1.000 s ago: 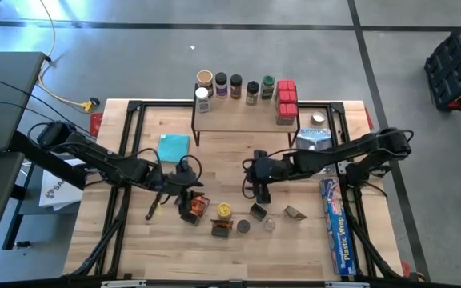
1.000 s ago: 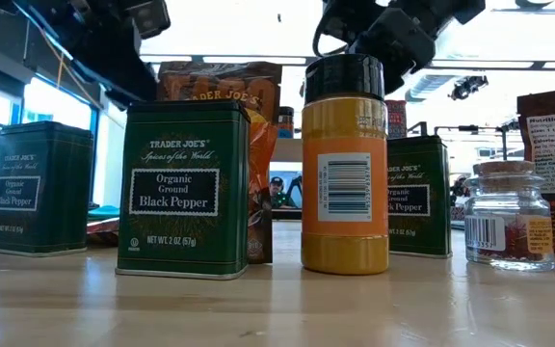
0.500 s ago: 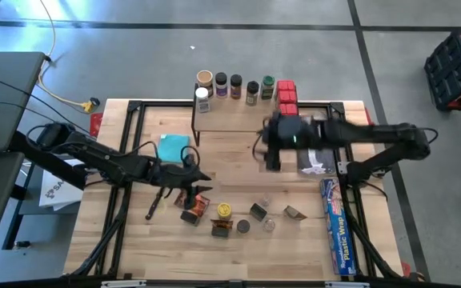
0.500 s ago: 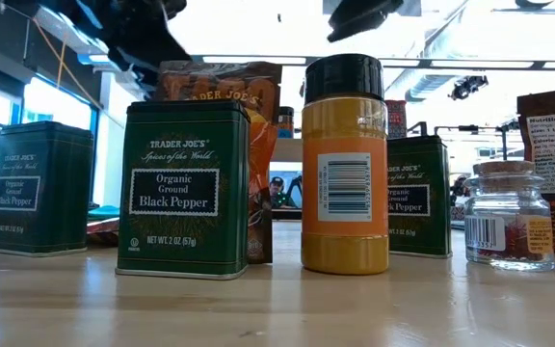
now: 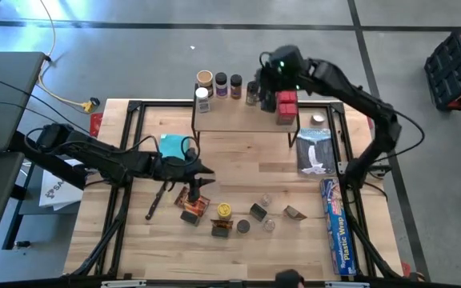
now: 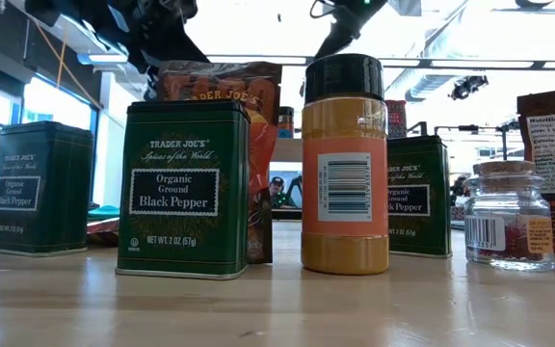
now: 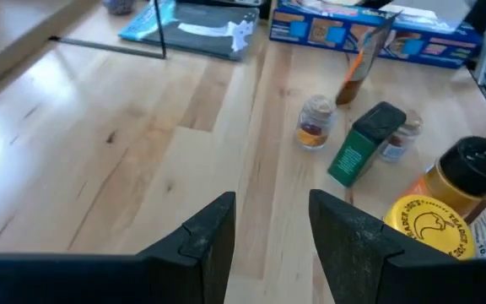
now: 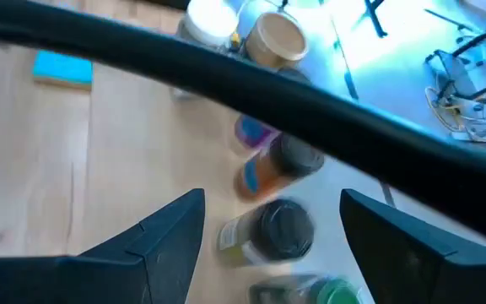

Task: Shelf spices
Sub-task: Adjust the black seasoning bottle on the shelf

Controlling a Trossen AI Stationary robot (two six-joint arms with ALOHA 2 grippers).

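I'm seeing the right gripper (image 5: 264, 80) hanging over the far edge of the worktop, above the right end of the shelf (image 5: 242, 118); its fingers (image 8: 159, 241) are standing wide apart with nothing between them. Jars (image 5: 236, 85) and red boxes (image 5: 286, 101) are lining the shelf's back edge. The left gripper (image 5: 201, 178) is hovering left of centre, jaws apart and empty, just above an orange packet (image 5: 195, 206). More spices are sitting near the front edge: a yellow-lidded jar (image 5: 224, 210), a green tin (image 7: 364, 145) standing upright, small glass jars (image 5: 267, 225). The blue plastic-wrap box (image 5: 335, 226) is lying along the right edge.
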